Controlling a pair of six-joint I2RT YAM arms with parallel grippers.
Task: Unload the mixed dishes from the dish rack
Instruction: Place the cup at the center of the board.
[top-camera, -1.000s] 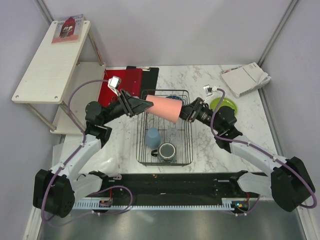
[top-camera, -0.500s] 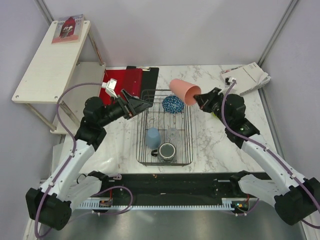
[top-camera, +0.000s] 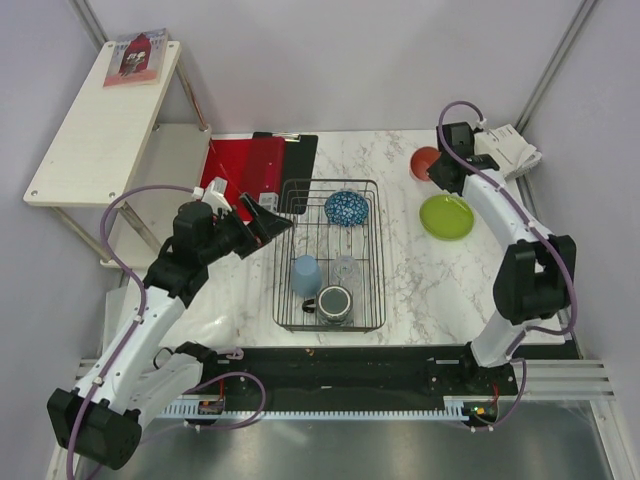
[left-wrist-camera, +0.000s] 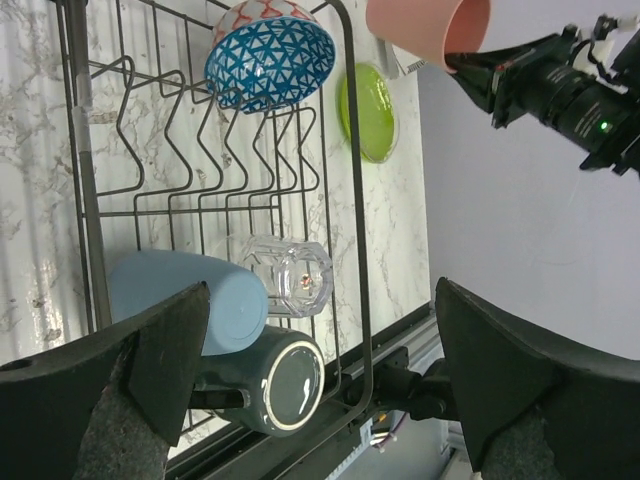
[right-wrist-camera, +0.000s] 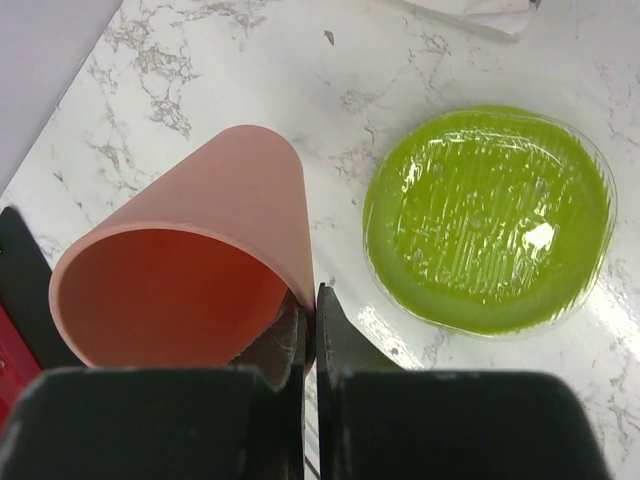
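Holds the left arm folded at the elbow, forearm angled toward table centre, left gripper (top-camera: 272, 215) spread wide with nothing between the fingers. Stretches the right arm far back along the right side, wrist apparently tipped downward, hard to judge from above. Pinches the rim of the pink cup (right-wrist-camera: 200, 260) in the right gripper (right-wrist-camera: 308, 320), fingers pressed tight.

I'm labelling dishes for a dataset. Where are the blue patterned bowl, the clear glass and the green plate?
blue patterned bowl (top-camera: 346, 208), top view, its patterned outside.
clear glass (left-wrist-camera: 288, 276), left wrist view, its side wall.
green plate (right-wrist-camera: 490, 220), right wrist view, its centre.
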